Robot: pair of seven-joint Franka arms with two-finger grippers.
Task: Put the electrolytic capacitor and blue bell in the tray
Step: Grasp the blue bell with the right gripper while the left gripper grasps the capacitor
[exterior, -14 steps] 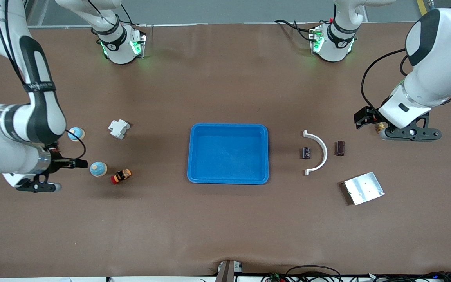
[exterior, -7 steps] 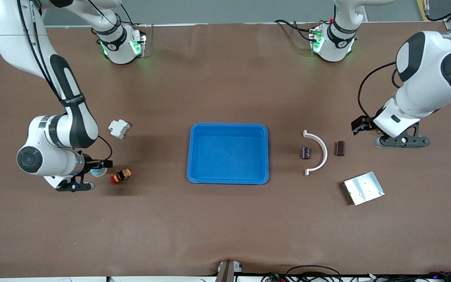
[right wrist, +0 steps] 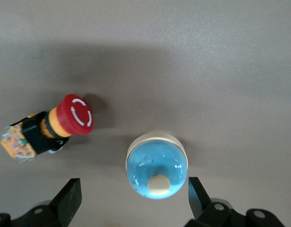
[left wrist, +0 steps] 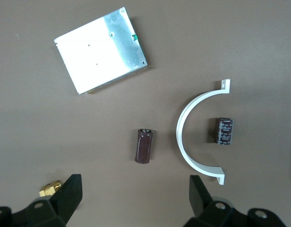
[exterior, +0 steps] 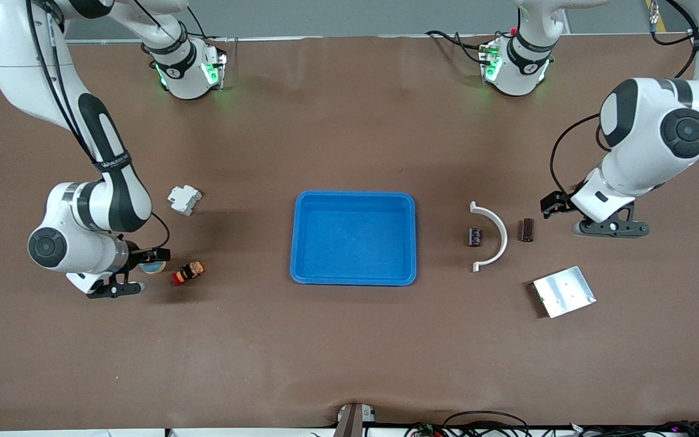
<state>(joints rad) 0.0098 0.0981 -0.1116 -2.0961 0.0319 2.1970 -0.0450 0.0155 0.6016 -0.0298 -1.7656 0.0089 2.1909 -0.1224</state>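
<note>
On the table, the empty tray [exterior: 354, 237] sat mid-way; right gripper [right wrist: 131, 201] hung open over the blue bell [right wrist: 157, 170] beside a red button [right wrist: 46, 127], left gripper [left wrist: 134, 201] open over the capacitor [left wrist: 144, 146] near a white bracket [left wrist: 192, 133].

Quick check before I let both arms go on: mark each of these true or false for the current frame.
1. The blue tray holds nothing. True.
2. The right gripper is shut on the blue bell. False: its fingers stand open either side of it.
3. A capacitor lies on the table ahead of the open left gripper. True.
4. The red emergency button sits in the tray. False: it lies on the table beside the bell.
</note>
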